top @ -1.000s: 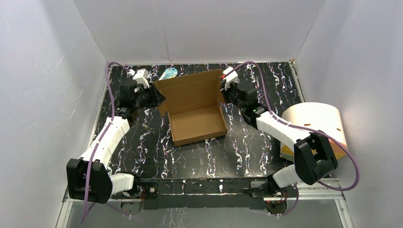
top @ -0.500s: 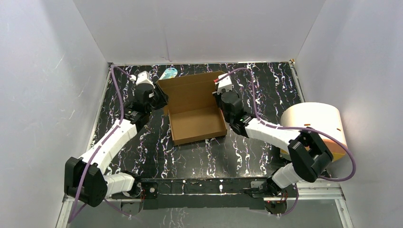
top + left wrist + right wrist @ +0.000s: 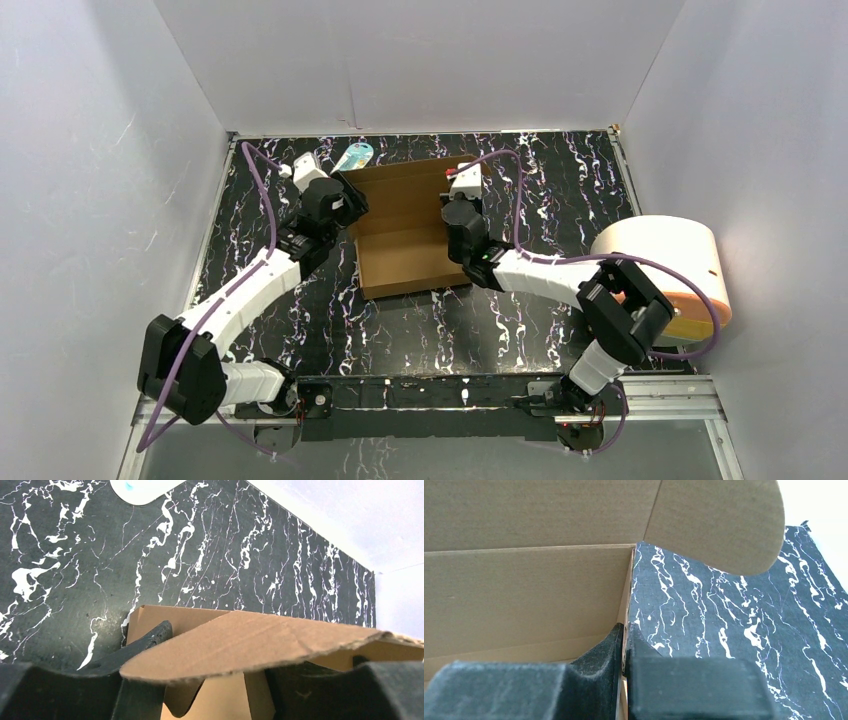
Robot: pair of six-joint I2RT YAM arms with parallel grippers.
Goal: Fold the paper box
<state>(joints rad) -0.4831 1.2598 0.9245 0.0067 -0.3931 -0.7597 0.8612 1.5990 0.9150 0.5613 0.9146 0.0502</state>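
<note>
R fingers (image 3: 601, 652) nearly together, pinching the paper box (image 3: 410, 225) right wall. L fingers (image 3: 145, 640) apart, w/ left flap lying across them, unclamped.

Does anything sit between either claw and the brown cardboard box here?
Nothing visible does. The right claw pinches the right wall of the brown corrugated cardboard box; the left claw straddles its left flap, jaws apart.
</note>
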